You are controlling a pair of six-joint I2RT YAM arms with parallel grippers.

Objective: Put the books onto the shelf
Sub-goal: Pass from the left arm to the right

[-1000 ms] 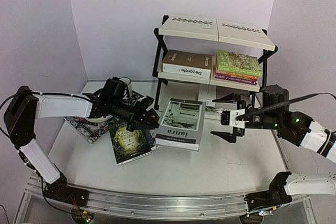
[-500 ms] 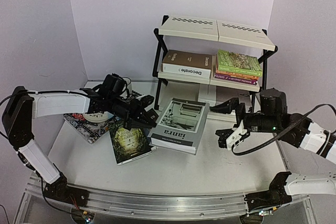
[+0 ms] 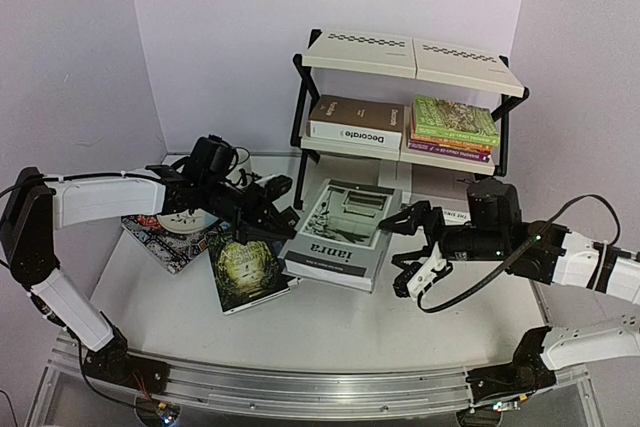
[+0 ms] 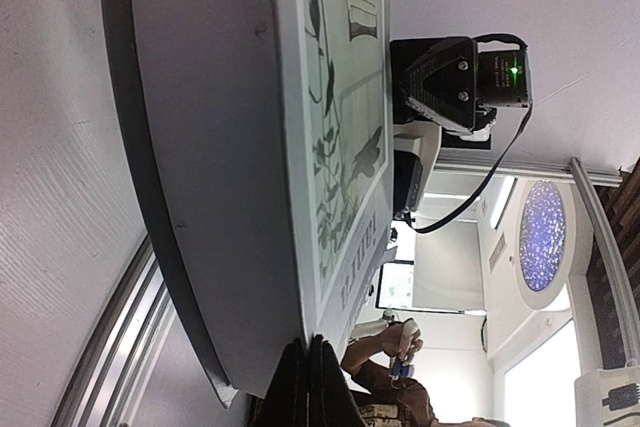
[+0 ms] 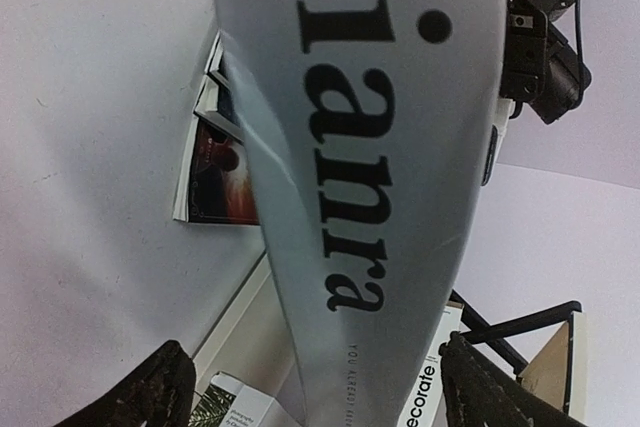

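Note:
The grey-white "ianra" book (image 3: 340, 232) is held up over the middle of the table by my left gripper. My left gripper (image 3: 283, 224) is shut, its tips pinching the book's corner; in the left wrist view the shut fingers (image 4: 310, 387) touch the book's (image 4: 230, 147) lower corner. My right gripper (image 3: 413, 250) is open and straddles the book's right end. In the right wrist view the book's (image 5: 370, 147) spine stands between the wide fingers (image 5: 165, 387). The shelf (image 3: 410, 52) stands behind, with "Decorate" (image 3: 355, 122) and a stack of colourful books (image 3: 455, 122) on its middle tier.
A dark forest-cover book (image 3: 245, 267) lies flat left of the grey one. A patterned flat item (image 3: 155, 242) sits under my left arm. A palm-leaf book (image 3: 425, 209) lies at the shelf's foot. Purple walls close in on three sides.
My right gripper swung left and turned so that its fingers now bracket the grey book's right end, closing slightly. The left gripper turned the held book a little.

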